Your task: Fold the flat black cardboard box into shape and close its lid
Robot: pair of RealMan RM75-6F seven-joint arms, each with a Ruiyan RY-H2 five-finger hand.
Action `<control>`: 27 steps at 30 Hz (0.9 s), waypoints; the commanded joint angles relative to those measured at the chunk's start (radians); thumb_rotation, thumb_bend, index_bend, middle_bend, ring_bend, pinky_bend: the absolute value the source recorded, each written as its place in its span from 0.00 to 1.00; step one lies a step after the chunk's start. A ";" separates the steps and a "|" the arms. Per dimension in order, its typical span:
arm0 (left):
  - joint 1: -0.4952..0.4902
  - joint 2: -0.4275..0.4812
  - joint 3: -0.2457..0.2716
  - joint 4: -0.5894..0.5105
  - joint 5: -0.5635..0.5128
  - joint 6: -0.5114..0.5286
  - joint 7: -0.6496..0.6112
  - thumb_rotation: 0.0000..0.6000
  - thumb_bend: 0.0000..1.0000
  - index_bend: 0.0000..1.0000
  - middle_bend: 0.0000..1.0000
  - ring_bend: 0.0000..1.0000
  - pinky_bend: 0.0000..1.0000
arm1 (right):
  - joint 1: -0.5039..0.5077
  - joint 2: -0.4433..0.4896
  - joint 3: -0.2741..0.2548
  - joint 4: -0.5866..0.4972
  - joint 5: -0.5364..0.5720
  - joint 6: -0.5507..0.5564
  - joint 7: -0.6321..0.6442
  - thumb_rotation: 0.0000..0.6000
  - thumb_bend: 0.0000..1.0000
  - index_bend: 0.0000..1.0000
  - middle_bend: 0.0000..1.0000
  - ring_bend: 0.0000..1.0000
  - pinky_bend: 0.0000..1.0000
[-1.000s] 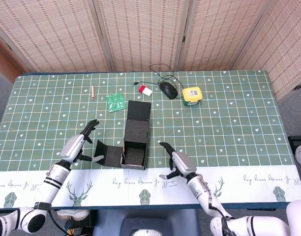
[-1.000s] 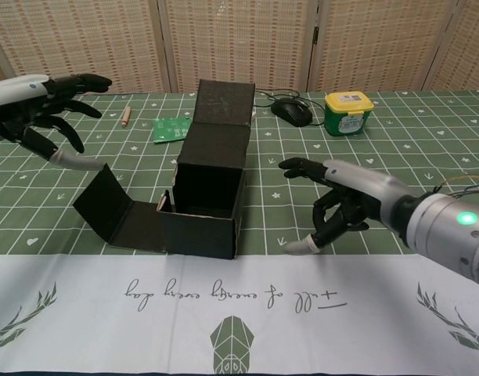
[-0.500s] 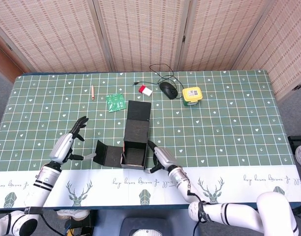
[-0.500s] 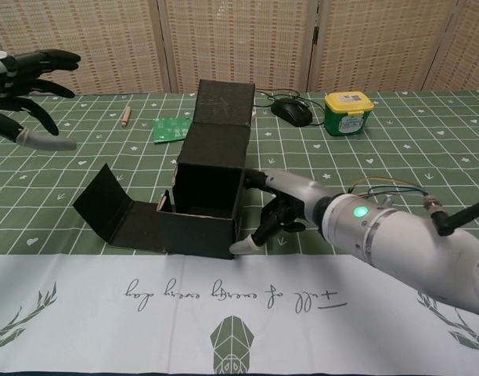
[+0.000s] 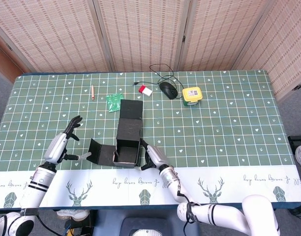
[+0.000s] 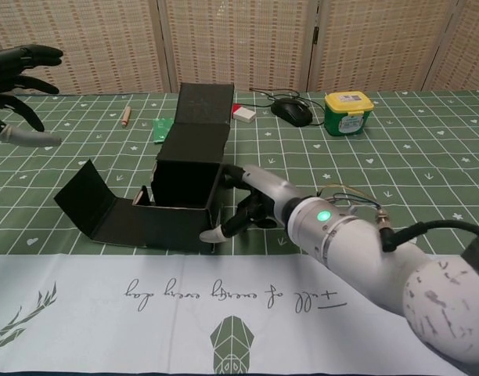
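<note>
Left hand point(image 5: 59, 145) raised off the green gridded worktop point(image 5: 229, 128), fingers spread, holding nothing. Just beside it, partly folded black cardboard box point(image 5: 125, 143), side flap splayed leftward, lid standing up behind. Right hand point(image 5: 151, 156) pressed against the box's right wall, fingers apart. Further right, yellow-lidded tub point(image 5: 192, 94).

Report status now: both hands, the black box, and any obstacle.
Left hand open, clear of the box. Right hand open, fingers against the black box right wall. Box partly formed, lid up, side flap open. Green packet lies just left of the lid.
</note>
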 commanded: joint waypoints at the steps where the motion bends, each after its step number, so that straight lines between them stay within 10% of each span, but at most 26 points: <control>1: 0.009 -0.004 -0.006 0.013 0.000 0.011 -0.015 1.00 0.04 0.00 0.00 0.15 0.40 | 0.002 -0.043 0.020 0.046 -0.032 0.018 0.047 1.00 0.31 0.25 0.36 0.78 0.97; 10: 0.028 0.003 -0.018 0.048 -0.002 0.038 -0.014 1.00 0.04 0.00 0.00 0.17 0.39 | -0.038 -0.021 0.051 0.025 -0.099 0.005 0.201 1.00 0.34 0.34 0.42 0.80 0.97; 27: 0.021 -0.137 -0.066 0.282 -0.107 0.005 -0.001 1.00 0.04 0.00 0.00 0.23 0.43 | -0.251 0.359 0.018 -0.378 -0.348 0.035 0.601 1.00 0.36 0.34 0.42 0.80 0.97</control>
